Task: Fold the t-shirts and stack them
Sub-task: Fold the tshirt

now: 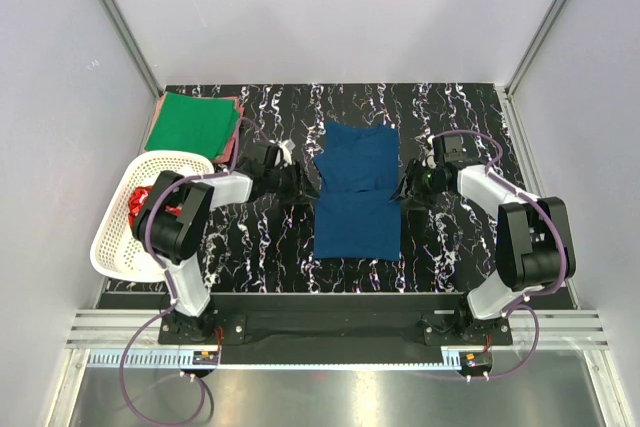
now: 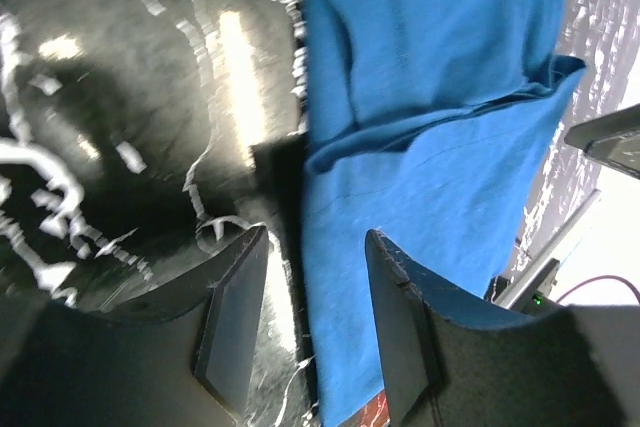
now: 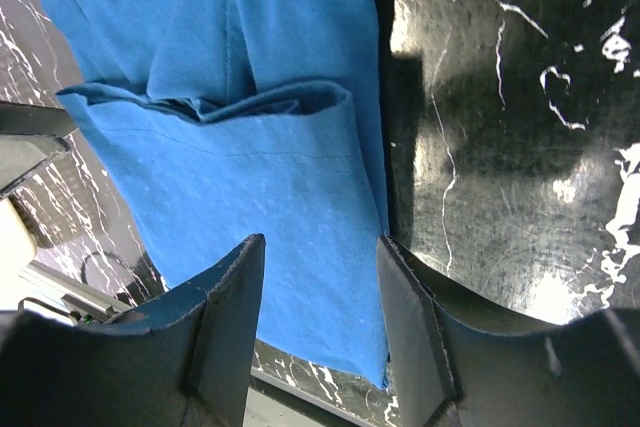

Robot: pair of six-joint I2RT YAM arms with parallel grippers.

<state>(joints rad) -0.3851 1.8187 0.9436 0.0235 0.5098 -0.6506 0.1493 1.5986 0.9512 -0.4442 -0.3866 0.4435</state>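
Tees are the job, and the navy tee is the one in hand. It lies flat at the centre of the overhead frame as a long, narrow strip running up and down the picture. A doubled-over edge crosses it about halfway, and both wrist views show that edge as a soft lip of cloth. I judge the fold to be only partway done, with the strip not yet halved into a packet fit for stacking.

The claws sit level with that lip, one at each side. The left claw is at the tee's left edge and the right claw at its right edge, both low over the tabletop. Both have their jaws apart with nothing pinched. In each wrist view the cloth's edge runs under the gap and lies loose on the dark marbled surface. The mirrored placing looks sensible to me, since taking both edges together would keep the next fold square.

At the upper left of the overhead frame, the green tee lies folded on top of the pink tee, whose edge peeps out at the right. I take that to be the stack the navy one should join. Below it, at the left edge, the basket holds the red tee, crumpled and not yet folded, close beside the left arm.
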